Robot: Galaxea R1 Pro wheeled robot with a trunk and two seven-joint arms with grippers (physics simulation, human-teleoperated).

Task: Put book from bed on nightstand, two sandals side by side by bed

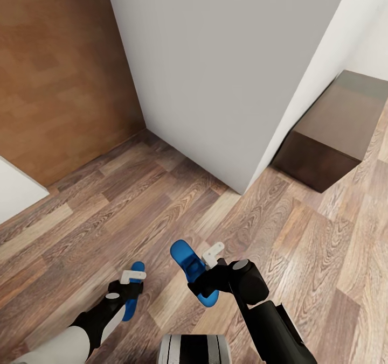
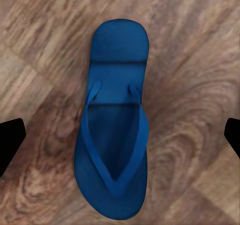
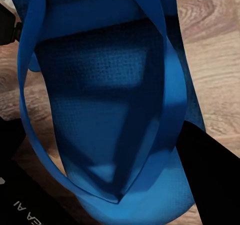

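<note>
right claw point(image 1: 207, 270) grips sandal point(image 1: 189, 267), heel hidden; left claw point(image 1: 132, 284) spread.

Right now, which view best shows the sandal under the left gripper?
The left wrist view: the left sandal lies whole on the wood floor, straps visible, between spread fingertips. The head view shows only blue slivers of it beside the left gripper.
</note>
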